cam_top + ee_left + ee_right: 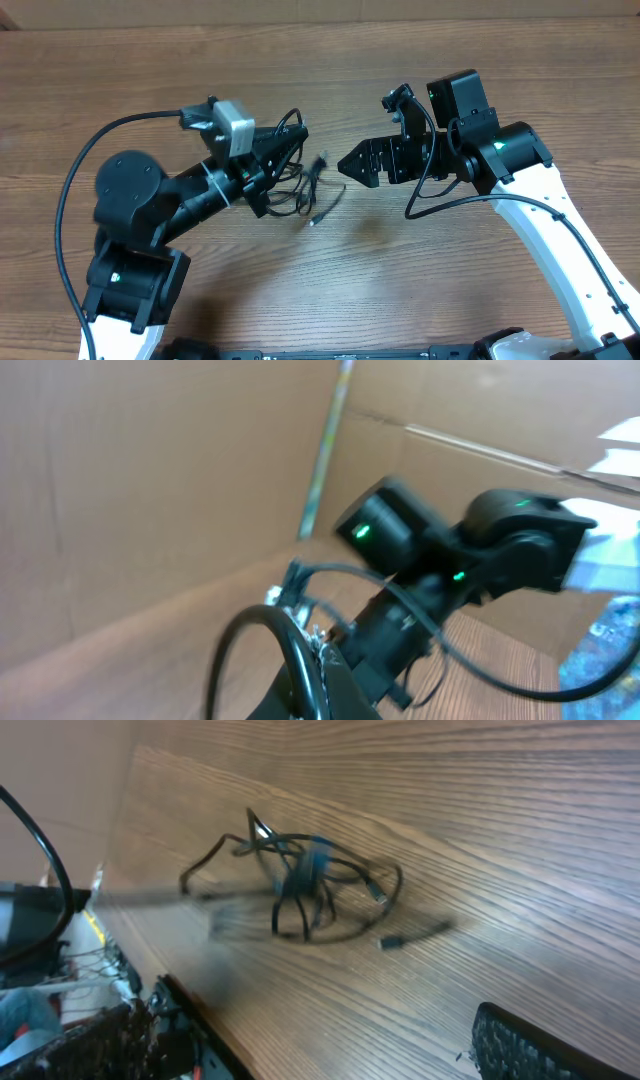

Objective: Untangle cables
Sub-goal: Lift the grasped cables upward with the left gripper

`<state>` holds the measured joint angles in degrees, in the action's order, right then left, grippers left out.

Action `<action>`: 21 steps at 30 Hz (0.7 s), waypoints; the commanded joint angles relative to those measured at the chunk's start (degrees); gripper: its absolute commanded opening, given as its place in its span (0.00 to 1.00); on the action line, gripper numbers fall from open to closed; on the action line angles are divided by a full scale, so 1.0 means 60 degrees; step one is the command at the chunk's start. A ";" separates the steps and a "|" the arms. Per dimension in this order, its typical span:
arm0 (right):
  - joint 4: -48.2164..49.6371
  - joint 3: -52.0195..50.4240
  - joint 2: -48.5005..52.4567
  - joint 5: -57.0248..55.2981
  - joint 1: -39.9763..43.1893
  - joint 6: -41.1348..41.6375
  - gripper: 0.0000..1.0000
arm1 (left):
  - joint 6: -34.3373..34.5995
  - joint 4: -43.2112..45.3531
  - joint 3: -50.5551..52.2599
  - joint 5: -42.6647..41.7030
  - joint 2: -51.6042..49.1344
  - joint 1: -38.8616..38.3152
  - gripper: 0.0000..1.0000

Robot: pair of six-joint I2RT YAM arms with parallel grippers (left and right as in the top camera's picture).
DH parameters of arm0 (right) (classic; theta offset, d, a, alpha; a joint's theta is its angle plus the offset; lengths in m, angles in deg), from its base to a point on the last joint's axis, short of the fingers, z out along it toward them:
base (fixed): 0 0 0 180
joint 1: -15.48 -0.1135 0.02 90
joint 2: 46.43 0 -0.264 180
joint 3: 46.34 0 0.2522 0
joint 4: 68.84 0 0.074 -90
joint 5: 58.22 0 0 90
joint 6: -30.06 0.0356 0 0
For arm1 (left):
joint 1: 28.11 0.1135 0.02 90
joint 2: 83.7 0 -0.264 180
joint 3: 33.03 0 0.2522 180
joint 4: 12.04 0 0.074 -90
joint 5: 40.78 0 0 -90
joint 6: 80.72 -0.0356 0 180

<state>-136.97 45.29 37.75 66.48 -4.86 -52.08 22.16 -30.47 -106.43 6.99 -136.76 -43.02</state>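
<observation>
L gripper (293,138) clenched on cables (303,188). Tangle bunched round its tip, mid desk (400,270), w/ one loose plug end trailing toward the front edge. R gripper (346,165) released, holding nothing, tip just beside tangle on its R, not touching. L wrist view too blurry for detail.

- A robotics lab bench, set up as a test cell.
- Two black-and-white arms (560,230) stand at the near corners of the wood-grain bench (300,60).
- Brown cardboard panels (150,480) wall its edges and meet at a corner.
- Loose wiring (85,965) lies past one edge.
</observation>
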 commanded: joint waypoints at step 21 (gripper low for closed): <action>-0.0248 -0.0055 0.0007 0.0477 0.0015 -0.0477 1.00 | 0.0390 0.1555 -0.0222 -0.0175 0.0069 -0.0018 0.04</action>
<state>-138.15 45.29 37.75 68.21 -4.86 -53.50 24.11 -20.28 -106.45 2.66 -135.60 -43.02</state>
